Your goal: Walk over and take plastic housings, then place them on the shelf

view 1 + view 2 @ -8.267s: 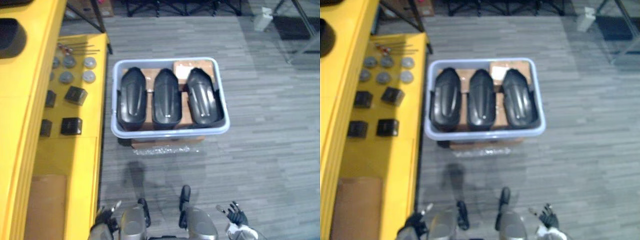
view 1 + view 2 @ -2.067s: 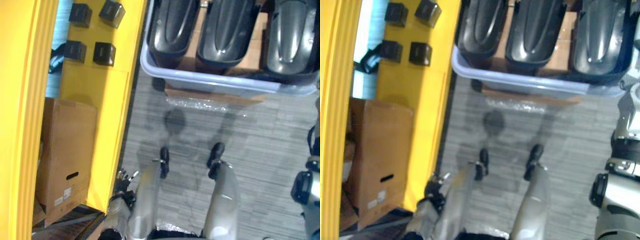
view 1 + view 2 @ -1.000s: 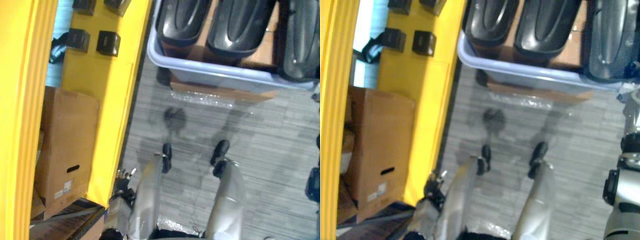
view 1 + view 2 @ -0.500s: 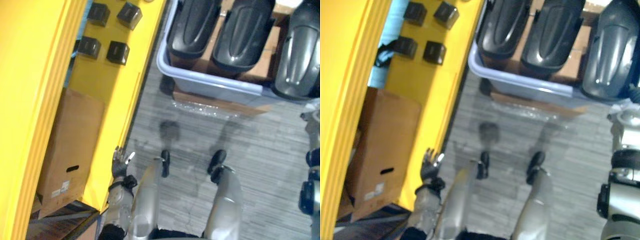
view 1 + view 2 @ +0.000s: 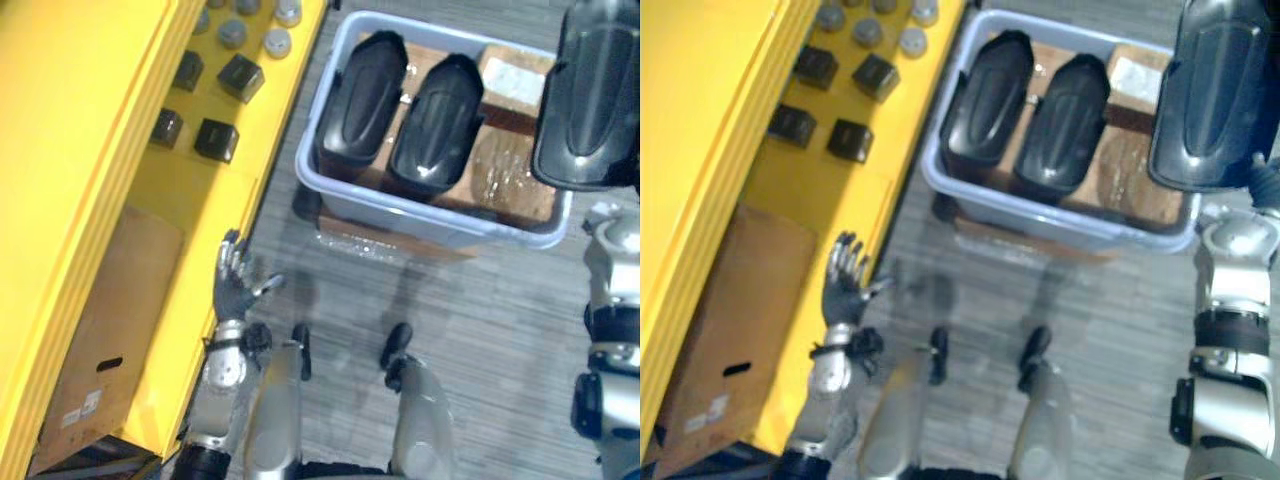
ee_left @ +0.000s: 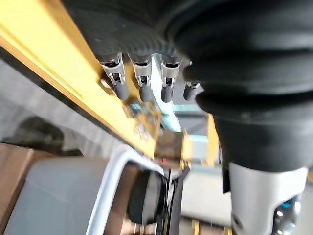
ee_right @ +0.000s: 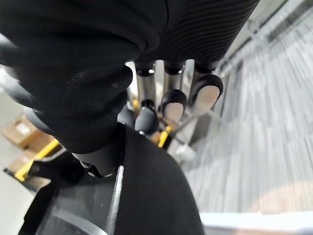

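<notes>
A grey plastic bin on the floor holds two black plastic housings lying side by side. A third black housing hangs above the bin's right end, clear of its rim. My right hand has its fingers curled over the edge of this housing. My left hand is raised beside the yellow shelf, its fingers straight and holding nothing.
On the yellow shelf's lower level lie small black blocks and grey discs. A cardboard box sits below, at the left. The bin rests on a brown box. Grey carpet lies between me and the bin.
The rightmost housing has come up out of the bin in my right hand. My left hand has risen beside the shelf edge. The camera has tipped up, showing more of the bin.
</notes>
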Controlling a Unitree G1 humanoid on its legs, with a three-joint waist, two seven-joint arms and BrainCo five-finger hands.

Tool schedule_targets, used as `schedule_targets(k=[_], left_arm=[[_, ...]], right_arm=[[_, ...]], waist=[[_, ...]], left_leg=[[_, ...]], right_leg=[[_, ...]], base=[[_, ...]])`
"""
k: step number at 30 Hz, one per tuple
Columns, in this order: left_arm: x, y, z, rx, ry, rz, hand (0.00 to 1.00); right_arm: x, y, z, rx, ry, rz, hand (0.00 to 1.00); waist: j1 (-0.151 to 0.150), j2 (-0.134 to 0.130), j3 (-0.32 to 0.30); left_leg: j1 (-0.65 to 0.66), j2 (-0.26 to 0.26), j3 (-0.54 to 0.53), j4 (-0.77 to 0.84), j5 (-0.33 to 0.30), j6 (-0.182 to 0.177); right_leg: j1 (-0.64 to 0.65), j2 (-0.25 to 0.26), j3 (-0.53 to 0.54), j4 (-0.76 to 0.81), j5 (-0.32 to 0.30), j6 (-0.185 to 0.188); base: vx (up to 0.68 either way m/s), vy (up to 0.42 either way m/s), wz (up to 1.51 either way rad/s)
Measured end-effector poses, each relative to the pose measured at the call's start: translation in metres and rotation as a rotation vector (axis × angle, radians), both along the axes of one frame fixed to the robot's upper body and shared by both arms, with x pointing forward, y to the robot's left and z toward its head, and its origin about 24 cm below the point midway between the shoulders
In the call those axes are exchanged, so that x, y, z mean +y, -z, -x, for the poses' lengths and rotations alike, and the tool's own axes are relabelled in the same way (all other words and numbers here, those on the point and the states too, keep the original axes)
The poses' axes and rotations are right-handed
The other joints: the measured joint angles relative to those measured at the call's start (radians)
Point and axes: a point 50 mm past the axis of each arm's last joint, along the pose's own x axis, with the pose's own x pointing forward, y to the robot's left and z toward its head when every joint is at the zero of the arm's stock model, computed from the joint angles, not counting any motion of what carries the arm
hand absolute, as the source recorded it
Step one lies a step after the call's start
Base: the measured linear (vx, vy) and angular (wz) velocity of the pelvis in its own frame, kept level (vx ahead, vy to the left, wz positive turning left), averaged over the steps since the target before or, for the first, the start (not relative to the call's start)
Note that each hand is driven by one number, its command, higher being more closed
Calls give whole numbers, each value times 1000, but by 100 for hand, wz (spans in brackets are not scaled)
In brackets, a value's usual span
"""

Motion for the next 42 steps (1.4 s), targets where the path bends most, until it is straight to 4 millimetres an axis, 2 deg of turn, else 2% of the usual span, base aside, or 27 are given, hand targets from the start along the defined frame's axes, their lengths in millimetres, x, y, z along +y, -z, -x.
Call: schedule_targets(k=[2,5,7,11,13,15,19,23,32,36,42], left_arm=[[-3,-14,-6,-41,59,-53,0],[-3,-35,-16,-85,118,-119,0],[-3,-42,-21,-88,143,-150,0],[-6,-52,-36,-38,195,-176,0],[-7,-50,-47,16,218,-152,0],[-9,-37,-60,129,243,-103,0],[-16,-25,-72,236,281,-20,0],[-26,-13,-82,334,294,49,0],[-34,8,-84,440,271,80,0],[-40,13,-83,458,283,135,0],[-48,13,-81,438,280,211,0]], right_arm=[[4,0,-3,17,-7,35,100],[9,0,-5,35,-6,86,100],[14,2,-7,38,-14,99,100],[34,11,-11,39,-64,147,100],[41,15,-9,30,-82,176,100],[50,26,-5,36,-101,225,100],[65,32,-9,45,-145,297,100],[82,32,-13,32,-212,393,100],[123,41,-18,-11,-360,520,100],[134,61,-15,27,-410,507,100],[151,77,-13,43,-448,498,100]], waist=[[-21,-5,-3],[-35,-18,-10],[-45,-28,-16],[-67,-74,-58],[-78,-86,-76],[-83,-96,-123],[-101,-96,-165],[-106,-95,-191],[-99,-100,-219],[-92,-103,-241],[-75,-104,-247]], left_leg=[[33,1,-9,-33,11,-6],[82,2,-10,-81,27,-12],[111,4,-5,-105,32,-14],[174,9,33,-155,38,-17],[205,9,46,-169,38,-17],[243,10,68,-194,38,-17],[305,10,82,-224,36,-19],[359,12,105,-248,36,-20],[395,6,113,-266,36,-21],[403,2,104,-272,37,-22],[422,-1,103,-289,37,-22]], right_leg=[[43,13,-14,-45,14,-1],[95,29,-20,-113,40,-3],[129,41,-19,-156,58,-4],[191,68,5,-260,100,-4],[217,71,12,-278,104,-2],[237,76,29,-299,107,0],[288,81,41,-326,110,1],[323,85,62,-343,116,1],[366,85,66,-380,129,3],[378,84,59,-386,131,5],[396,84,58,-398,132,6]], base=[[68,0,8],[46,-8,0],[31,-7,-10],[29,11,-24],[39,20,-13],[64,17,-22],[28,8,-14],[-11,0,-14],[-40,-5,-2],[-6,4,6],[1,1,1]])
